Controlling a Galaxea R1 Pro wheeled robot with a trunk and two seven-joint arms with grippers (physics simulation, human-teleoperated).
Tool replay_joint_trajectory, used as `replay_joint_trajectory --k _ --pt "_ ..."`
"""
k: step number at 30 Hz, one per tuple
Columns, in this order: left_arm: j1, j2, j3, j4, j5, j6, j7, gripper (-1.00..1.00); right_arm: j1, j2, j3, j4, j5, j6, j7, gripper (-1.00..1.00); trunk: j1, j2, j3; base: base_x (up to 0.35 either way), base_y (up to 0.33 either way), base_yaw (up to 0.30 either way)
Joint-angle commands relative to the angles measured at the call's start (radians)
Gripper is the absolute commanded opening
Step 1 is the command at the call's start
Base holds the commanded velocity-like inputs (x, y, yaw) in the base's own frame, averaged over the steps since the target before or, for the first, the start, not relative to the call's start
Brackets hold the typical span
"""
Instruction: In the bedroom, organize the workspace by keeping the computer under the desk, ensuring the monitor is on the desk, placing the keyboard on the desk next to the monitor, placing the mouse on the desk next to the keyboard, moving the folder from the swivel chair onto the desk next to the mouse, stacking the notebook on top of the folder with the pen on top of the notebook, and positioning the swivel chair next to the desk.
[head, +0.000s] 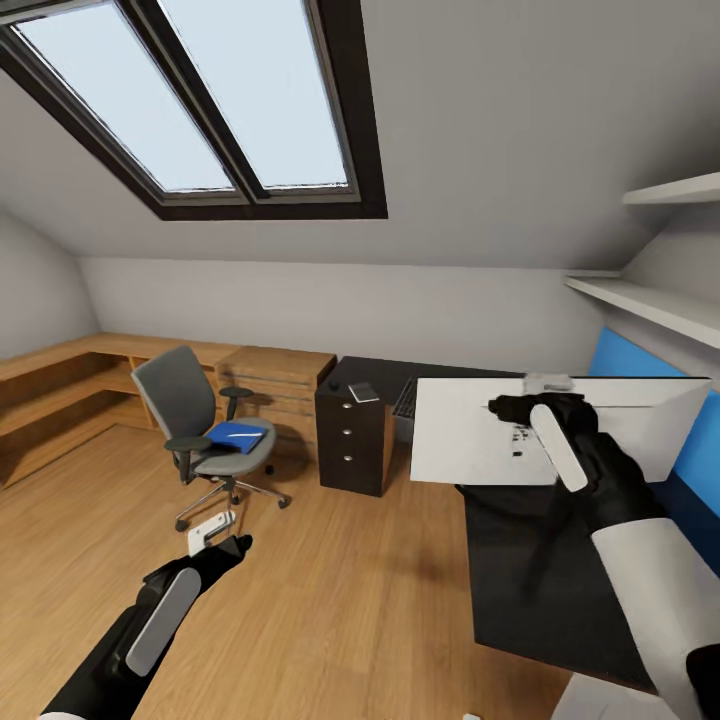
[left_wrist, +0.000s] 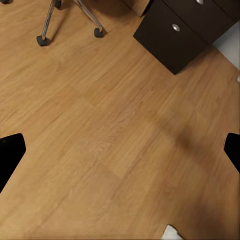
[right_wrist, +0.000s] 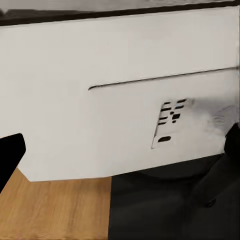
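The monitor (head: 470, 430) stands over the black desk (head: 540, 580) with its white back toward me; the same back (right_wrist: 100, 100) is close in the right wrist view. My right gripper (head: 535, 395) is at its upper edge, and my right gripper (right_wrist: 120, 150) is open, fingers wide apart. The grey swivel chair (head: 190, 420) stands on the floor left of the desk's drawer unit (head: 350, 445), with the blue folder (head: 238, 436) on its seat. A small notebook (head: 363, 392) lies on the desk, and the keyboard (head: 405, 398) is partly hidden behind the monitor. My left gripper (head: 212, 532) hangs open over bare floor (left_wrist: 120, 150). The mouse lies beside the notebook; pen and computer are out of view.
A low light-wood cabinet (head: 275, 370) and bench (head: 60, 385) run along the back wall behind the chair. A blue panel (head: 630, 365) and white shelves (head: 650, 300) are at the right. The chair's castors (left_wrist: 42, 40) and the drawer unit (left_wrist: 172, 35) border the wood floor.
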Motion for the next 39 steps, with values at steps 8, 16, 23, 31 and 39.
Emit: replay_joint_trajectory --k 8,16,23,31,39 --pt "0.000 -0.018 -0.004 -0.001 -0.027 0.001 0.008 1.00 -0.605 -0.075 0.166 0.516 -0.012 0.169 0.072 1.00 0.000 -0.001 -0.001 0.000 0.000 0.000" --pt "-0.001 -0.018 -0.002 -0.005 -0.030 0.001 0.004 1.00 -0.820 -0.055 0.363 0.759 -0.010 0.173 0.210 1.00 0.000 -0.001 -0.001 0.084 0.016 0.000" --pt "-0.001 -0.018 -0.002 -0.005 -0.032 0.001 0.004 1.00 -0.829 -0.056 0.388 0.788 -0.011 0.172 0.227 1.00 0.000 -0.001 -0.001 0.281 0.078 0.000" --pt "-0.001 -0.019 -0.006 -0.011 -0.031 0.001 0.003 1.00 -0.830 -0.058 0.391 0.826 -0.012 0.175 0.228 1.00 0.000 -0.001 -0.001 0.313 0.129 0.000" --pt "0.000 -0.019 -0.007 -0.012 -0.032 0.001 0.002 1.00 -0.829 -0.057 0.392 0.885 -0.019 0.170 0.231 1.00 0.000 -0.001 -0.001 0.208 0.105 0.000"
